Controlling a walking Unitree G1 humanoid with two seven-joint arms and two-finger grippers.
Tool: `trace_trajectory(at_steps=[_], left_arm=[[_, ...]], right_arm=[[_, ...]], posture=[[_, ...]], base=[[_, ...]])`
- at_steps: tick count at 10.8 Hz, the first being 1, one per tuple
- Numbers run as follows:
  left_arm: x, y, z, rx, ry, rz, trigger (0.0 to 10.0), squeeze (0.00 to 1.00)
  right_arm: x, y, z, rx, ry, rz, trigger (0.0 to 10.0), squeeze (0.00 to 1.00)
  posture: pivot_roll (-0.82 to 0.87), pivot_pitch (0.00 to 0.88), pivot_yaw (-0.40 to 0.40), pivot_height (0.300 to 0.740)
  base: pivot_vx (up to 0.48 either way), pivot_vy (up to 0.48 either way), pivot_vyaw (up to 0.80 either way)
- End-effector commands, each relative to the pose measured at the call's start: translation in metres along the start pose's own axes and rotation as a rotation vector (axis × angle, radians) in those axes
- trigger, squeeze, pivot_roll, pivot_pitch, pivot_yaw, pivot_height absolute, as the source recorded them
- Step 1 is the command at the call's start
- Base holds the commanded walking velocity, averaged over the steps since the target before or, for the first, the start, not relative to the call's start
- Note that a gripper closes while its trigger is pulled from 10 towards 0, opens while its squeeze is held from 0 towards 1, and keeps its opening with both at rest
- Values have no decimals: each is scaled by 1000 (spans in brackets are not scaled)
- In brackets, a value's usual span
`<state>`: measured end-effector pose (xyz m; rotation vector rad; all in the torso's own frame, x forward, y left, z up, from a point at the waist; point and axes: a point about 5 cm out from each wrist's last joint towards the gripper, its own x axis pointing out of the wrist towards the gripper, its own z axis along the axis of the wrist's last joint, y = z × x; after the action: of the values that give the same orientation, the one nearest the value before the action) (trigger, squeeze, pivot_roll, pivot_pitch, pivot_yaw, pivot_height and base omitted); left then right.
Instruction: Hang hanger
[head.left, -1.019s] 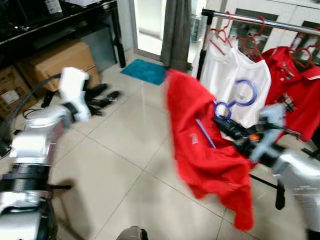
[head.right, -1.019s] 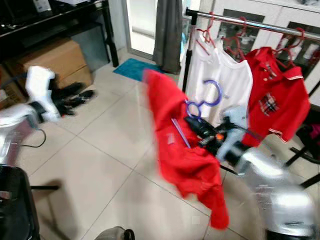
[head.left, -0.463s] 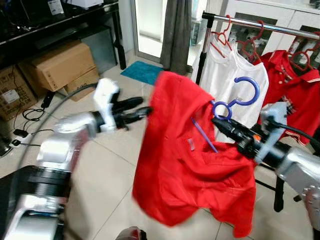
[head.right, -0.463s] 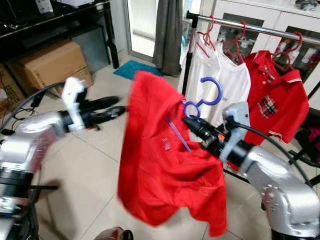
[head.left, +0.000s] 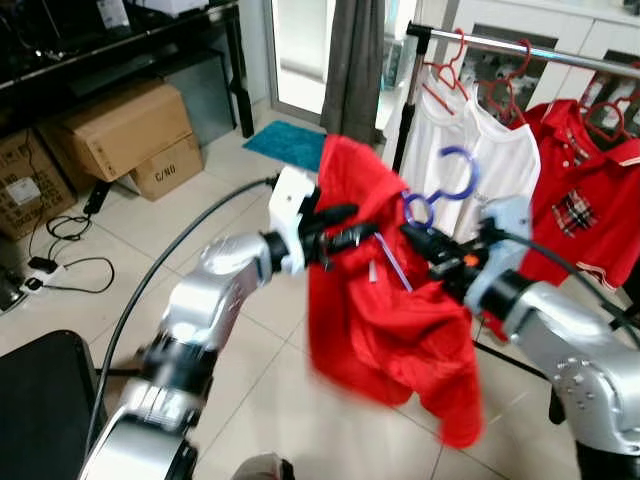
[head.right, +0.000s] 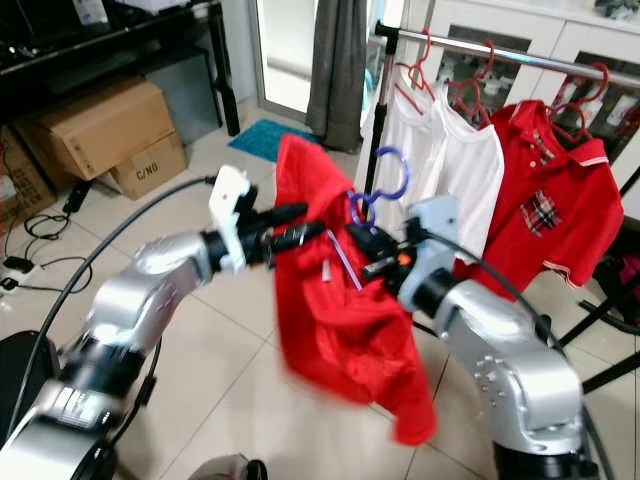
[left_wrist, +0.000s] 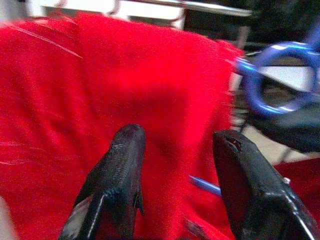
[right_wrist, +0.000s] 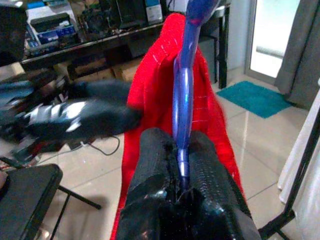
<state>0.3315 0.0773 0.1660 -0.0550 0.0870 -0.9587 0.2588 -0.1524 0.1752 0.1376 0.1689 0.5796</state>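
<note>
A red shirt (head.left: 385, 320) hangs on a blue plastic hanger (head.left: 448, 180) in front of me. My right gripper (head.left: 428, 243) is shut on the hanger's neck, just below the hook; in the right wrist view the hanger (right_wrist: 183, 95) rises from between the fingers (right_wrist: 150, 165). My left gripper (head.left: 345, 230) is open at the shirt's upper left edge, its two fingers (left_wrist: 125, 160) spread before the red cloth (left_wrist: 100, 75). Behind stands a clothes rack, its rail (head.left: 520, 45) carrying two white shirts (head.left: 450, 130) and a red polo (head.left: 585, 200) on red hangers.
Cardboard boxes (head.left: 125, 130) sit under a black desk at the left. A teal mat (head.left: 290, 143) lies by a grey curtain (head.left: 352, 60). Cables (head.left: 60, 250) trail on the tiled floor. A black stool (head.left: 40, 400) stands at lower left.
My left arm has swung right from the floor side up to the shirt's edge. The shirt has swayed, and the right gripper with the hanger has shifted slightly left.
</note>
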Motion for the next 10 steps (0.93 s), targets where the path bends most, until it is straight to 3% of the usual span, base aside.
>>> trace_trajectory(at_steps=[1, 3, 4, 5, 10], left_arm=[[4, 5, 4, 49, 1, 39, 10000, 0], [11, 6, 8, 143, 4, 39, 10000, 0], [13, 7, 8, 154, -3, 49, 2392, 0], [14, 11, 6, 164, 0, 80, 0, 0], [16, 16, 8, 149, -41, 120, 0, 0]], right_arm=[[0, 8, 9, -24, -33, 19, 0, 0], [1, 13, 7, -17, -24, 19, 0, 0], [2, 14, 6, -15, -24, 19, 0, 0], [2, 15, 6, -11, -23, 19, 0, 0], [3, 15, 2, -19, 10, 14, 0, 0]], posture=[[27, 0, 35, 740], [22, 0, 42, 740], [23, 0, 42, 740], [23, 0, 43, 740], [27, 0, 43, 740]], base=[[0, 0, 0], [0, 0, 0], [0, 0, 0], [0, 0, 0], [0, 0, 0]])
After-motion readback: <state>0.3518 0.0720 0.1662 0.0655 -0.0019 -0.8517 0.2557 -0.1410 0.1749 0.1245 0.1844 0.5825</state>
